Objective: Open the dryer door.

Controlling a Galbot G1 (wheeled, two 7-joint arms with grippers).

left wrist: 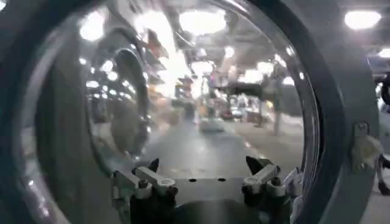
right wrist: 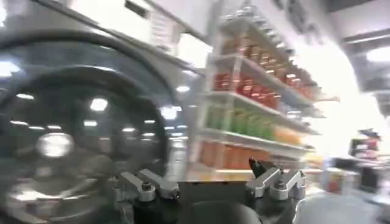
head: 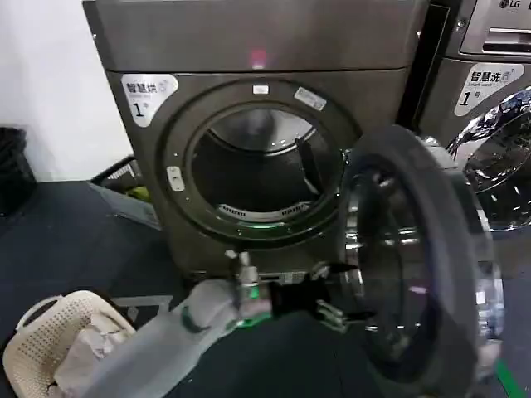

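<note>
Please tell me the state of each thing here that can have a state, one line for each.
Round chrome-ringed dryer door with dark glass: swung open.
Dark grey-bronze dryer: drum exposed, small pink light on.
Left gripper: open, at the door's inner face.
Right gripper: open, holding nothing.
Chrome round door of the LG machine: closed.

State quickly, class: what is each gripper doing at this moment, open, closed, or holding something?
Left gripper: open, holding nothing, at the inner glass of the swung-open dryer door.
Right gripper: open, holding nothing.
</note>
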